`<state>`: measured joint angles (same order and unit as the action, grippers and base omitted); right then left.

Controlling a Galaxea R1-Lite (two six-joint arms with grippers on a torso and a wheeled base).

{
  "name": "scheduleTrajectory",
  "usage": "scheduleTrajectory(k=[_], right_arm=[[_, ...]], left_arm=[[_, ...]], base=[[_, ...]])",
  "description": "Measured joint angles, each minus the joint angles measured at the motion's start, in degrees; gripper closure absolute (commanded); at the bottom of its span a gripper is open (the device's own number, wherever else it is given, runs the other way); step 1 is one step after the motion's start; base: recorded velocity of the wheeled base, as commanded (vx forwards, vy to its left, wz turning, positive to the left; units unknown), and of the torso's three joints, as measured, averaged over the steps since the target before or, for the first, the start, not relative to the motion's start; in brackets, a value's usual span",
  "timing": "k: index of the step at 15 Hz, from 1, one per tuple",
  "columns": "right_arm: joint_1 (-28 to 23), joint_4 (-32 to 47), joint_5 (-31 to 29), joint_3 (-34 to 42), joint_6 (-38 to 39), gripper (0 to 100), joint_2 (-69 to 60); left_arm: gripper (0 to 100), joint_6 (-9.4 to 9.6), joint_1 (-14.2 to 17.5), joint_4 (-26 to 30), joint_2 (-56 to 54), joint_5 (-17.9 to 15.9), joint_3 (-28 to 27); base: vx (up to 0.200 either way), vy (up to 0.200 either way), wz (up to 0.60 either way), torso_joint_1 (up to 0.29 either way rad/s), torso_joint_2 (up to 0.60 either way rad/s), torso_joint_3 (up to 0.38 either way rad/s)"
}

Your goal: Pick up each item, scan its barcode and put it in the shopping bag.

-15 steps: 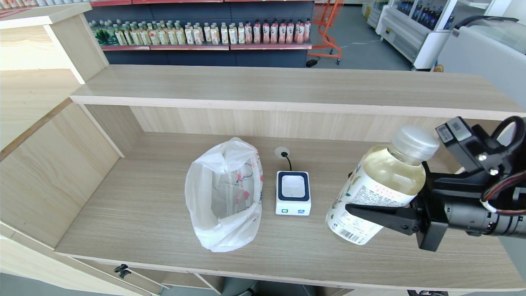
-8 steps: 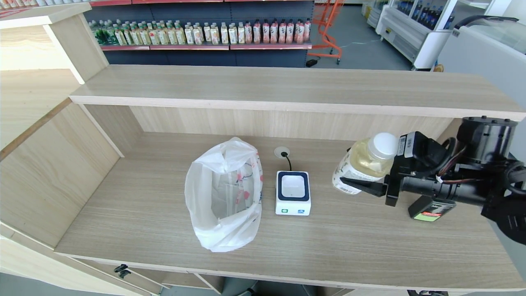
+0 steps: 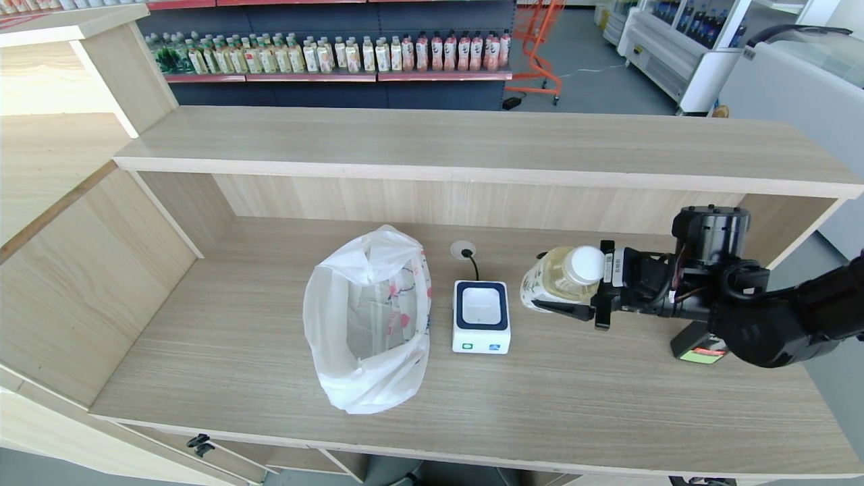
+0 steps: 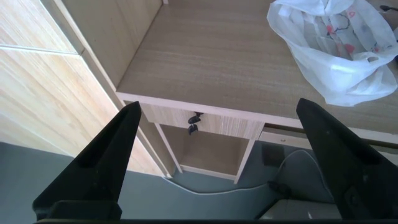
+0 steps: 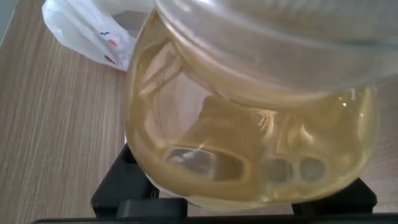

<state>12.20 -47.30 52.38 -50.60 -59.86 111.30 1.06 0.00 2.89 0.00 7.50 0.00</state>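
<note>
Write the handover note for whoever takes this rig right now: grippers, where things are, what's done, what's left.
Left gripper: open, empty, off the near edge of the counter, left of the bag.
Right gripper: shut on the bottle, held tilted just right of the scanner, not over its window.
The bag stands open left of the scanner; contents unclear.
Small dark box: on the counter by the right arm.
Done: bottle picked up.
Left: scan it, bag it, then probably the box.
</note>
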Motion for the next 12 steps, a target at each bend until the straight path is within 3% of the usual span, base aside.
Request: scheduleTrajectory(k=[12], right_arm=[[4.36,-1.88,4.17,-12.96,0.30,100,12.18]], left_arm=[[0,0.00,0.00,0.01,0.00,-0.02,0.00]], base=[[0.000,0.000,0.00,0.000,0.00,0.000]])
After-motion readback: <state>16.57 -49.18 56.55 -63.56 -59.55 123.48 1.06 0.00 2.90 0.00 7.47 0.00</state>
